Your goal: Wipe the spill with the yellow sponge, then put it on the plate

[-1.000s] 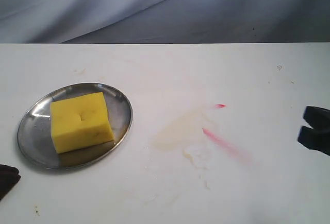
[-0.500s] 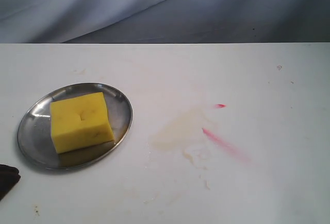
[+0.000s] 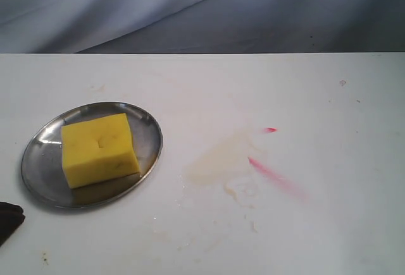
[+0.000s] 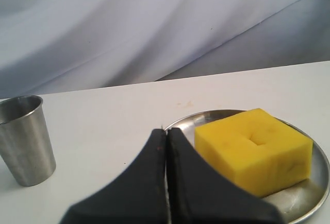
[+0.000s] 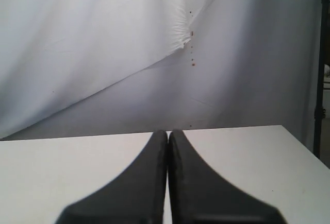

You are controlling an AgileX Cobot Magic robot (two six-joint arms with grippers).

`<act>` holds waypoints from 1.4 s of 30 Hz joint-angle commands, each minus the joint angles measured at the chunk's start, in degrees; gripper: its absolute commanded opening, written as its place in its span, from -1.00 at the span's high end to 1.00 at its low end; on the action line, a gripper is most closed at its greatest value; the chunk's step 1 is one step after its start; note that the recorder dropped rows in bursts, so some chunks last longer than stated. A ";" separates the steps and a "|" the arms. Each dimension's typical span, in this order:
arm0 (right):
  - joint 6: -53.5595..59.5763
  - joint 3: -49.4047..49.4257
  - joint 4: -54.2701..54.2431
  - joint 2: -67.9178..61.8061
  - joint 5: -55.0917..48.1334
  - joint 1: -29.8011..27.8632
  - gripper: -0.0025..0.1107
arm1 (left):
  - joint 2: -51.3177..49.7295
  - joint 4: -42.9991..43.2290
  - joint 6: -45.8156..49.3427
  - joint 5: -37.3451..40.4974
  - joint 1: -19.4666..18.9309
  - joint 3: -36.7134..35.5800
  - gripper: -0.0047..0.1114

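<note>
The yellow sponge (image 3: 99,148) lies flat on the steel plate (image 3: 38,161) at the left of the table; the left wrist view shows the sponge (image 4: 255,149) on the plate (image 4: 315,188) too. A faint tan smear of the spill (image 3: 215,161) marks the table's middle. My left gripper (image 4: 167,131) is shut and empty, just short of the plate's rim; in the exterior view only a dark tip of it (image 3: 9,218) shows at the lower left edge. My right gripper (image 5: 168,133) is shut and empty above bare table, out of the exterior view.
A pink-red streak (image 3: 273,175) and a dot (image 3: 271,129) lie right of the smear. A steel cup (image 4: 26,140) stands on the table near the left gripper. A grey cloth backdrop hangs behind the table's far edge.
The right gripper, seen at the right edge of the exterior view a second ago, has withdrawn out of that view. Sponge, plate and left gripper have not moved.
</note>
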State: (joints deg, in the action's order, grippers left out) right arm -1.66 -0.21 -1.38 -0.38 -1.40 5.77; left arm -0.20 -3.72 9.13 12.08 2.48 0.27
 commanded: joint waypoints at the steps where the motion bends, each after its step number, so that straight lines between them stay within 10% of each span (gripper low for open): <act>1: 0.32 0.21 0.71 0.38 -1.18 -0.64 0.96 | 0.20 -0.22 0.02 -0.30 0.29 -0.27 0.92; 42: 0.32 0.21 0.26 0.38 -2.39 -0.64 0.96 | 0.20 -0.22 0.02 -0.30 0.29 -0.27 0.92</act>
State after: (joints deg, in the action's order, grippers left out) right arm -1.53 -0.21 -1.38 -0.38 -3.59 5.62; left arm -0.20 -3.72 9.13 12.08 2.48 0.27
